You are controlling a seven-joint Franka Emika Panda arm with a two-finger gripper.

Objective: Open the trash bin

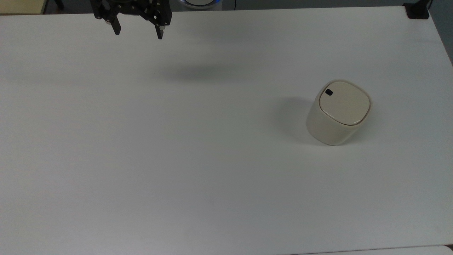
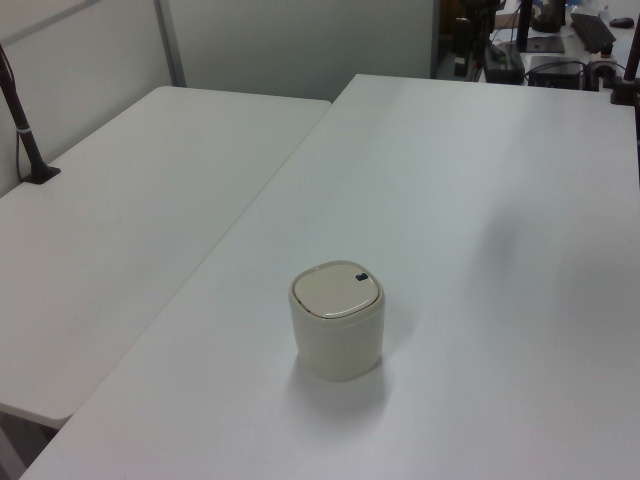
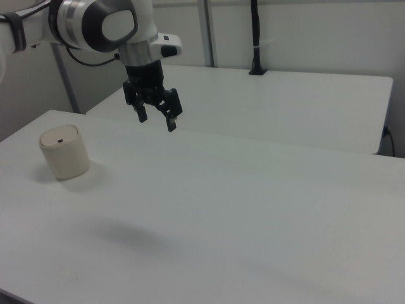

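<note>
White tabletop (image 1: 198,148), cream trash bin (image 1: 338,113) upright toward the top view's right with lid shut and black button (image 1: 328,92) at its rim, black pincer (image 1: 138,32) hanging well apart from it at the top view's upper left, fingers spread, holding nothing.

Smooth matt plastic trash bin (image 1: 338,113)

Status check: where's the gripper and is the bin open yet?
Gripper open, high above the table, far from the trash bin. Lid shut. Nothing between.
</note>
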